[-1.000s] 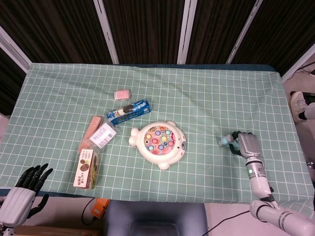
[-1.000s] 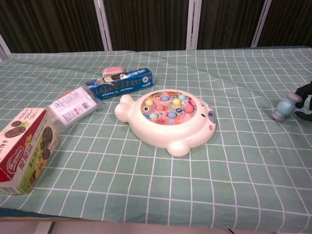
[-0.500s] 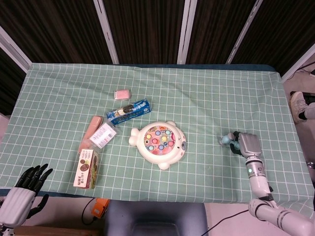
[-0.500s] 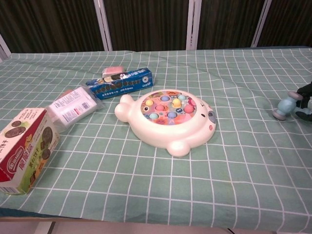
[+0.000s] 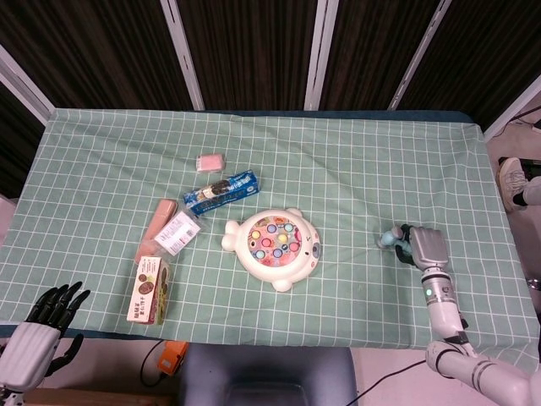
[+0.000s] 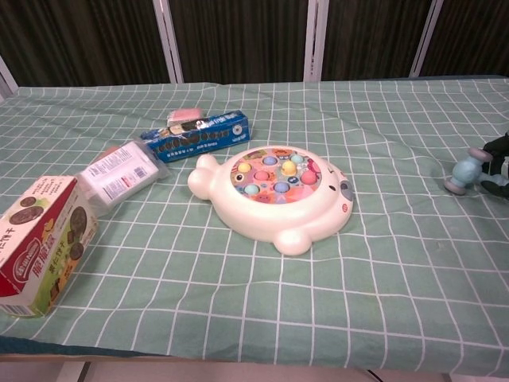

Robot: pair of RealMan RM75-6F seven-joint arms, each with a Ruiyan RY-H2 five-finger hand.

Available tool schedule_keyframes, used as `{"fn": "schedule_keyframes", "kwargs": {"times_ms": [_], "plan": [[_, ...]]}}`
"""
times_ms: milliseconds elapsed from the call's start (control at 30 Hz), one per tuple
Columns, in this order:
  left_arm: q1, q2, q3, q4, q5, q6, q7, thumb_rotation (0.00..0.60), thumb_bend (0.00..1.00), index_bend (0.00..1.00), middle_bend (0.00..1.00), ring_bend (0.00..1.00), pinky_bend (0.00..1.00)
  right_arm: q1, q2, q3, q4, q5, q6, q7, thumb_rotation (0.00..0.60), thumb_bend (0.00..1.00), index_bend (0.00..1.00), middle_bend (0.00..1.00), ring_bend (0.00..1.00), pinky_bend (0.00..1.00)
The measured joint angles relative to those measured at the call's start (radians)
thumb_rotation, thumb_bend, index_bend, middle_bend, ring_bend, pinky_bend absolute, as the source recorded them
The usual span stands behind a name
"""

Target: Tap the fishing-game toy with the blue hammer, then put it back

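The right hand (image 5: 425, 248) sits near the right edge of the bench (image 5: 355, 161), its grey back turned to the head camera so the fingers are almost wholly hidden beneath it. The blue hammer (image 5: 390, 239) pokes out from its left side: only the pale blue head shows, the handle disappearing under the hand, which appears to grip it. In the chest view the same hand (image 6: 498, 163) is cut off by the right edge, just dark fingers around the hammer's (image 6: 464, 172) handle, and the head with its grey end cap seems slightly above the cloth, though contact cannot be judged for certain.

The fishing-game toy (image 5: 274, 249), a cream fish-shaped body with coloured pieces in its round top, lies mid-bench, well apart from the hammer. In the chest view the toy (image 6: 274, 196) is fully visible.

The left hand (image 5: 44, 325) hangs off the front left corner, above bench height, dark fingers spread and holding nothing; the chest view does not show it.

Left of the toy lie a blue biscuit box (image 5: 221, 192), a small pink packet (image 5: 209, 161), a white-labelled pack (image 5: 177, 232) overlapping a pinkish pack (image 5: 156, 222) that it partly hides, and a cookie box (image 5: 150, 290), whose print is too small to read.
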State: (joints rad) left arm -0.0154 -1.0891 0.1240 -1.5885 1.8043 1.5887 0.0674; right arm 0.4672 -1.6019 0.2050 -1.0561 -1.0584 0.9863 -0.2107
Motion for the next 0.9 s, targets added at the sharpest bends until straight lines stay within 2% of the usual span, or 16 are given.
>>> {"fn": "schedule_keyframes", "kwargs": {"times_ms": [233,433,633,800,900], "plan": [[0.0,0.001,-0.001,0.0,-0.003,-0.001,-0.001,0.6,0.44,0.0,0.0,0.01,0.1,-0.001,0.006,0.002,0.003,-0.029,0.012,0.036,0.6,0.61,0.98,0.69,0.7,0.7],[0.001,0.001,-0.003,0.001,-0.006,0.0,-0.003,0.6,0.44,0.0,0.0,0.01,0.1,-0.007,0.065,0.015,-0.067,-0.038,0.028,0.048,0.6,0.61,0.98,0.69,0.7,0.7],[-0.001,0.001,-0.005,-0.001,-0.006,-0.001,-0.002,0.6,0.44,0.0,0.0,0.01,0.1,-0.012,0.158,0.031,-0.22,-0.047,0.055,0.029,0.6,0.61,0.98,0.69,0.7,0.7],[-0.003,0.0,-0.008,-0.002,-0.011,-0.004,-0.005,0.6,0.44,0.0,0.0,0.01,0.1,-0.004,0.237,0.044,-0.411,-0.048,0.07,-0.03,0.6,0.61,0.98,0.69,0.7,0.7],[-0.006,0.002,-0.01,-0.002,-0.016,-0.009,-0.011,0.6,0.44,0.0,0.0,0.01,0.1,0.015,0.274,0.053,-0.548,-0.04,0.079,-0.115,0.6,0.61,0.98,0.69,0.7,0.7]]}}
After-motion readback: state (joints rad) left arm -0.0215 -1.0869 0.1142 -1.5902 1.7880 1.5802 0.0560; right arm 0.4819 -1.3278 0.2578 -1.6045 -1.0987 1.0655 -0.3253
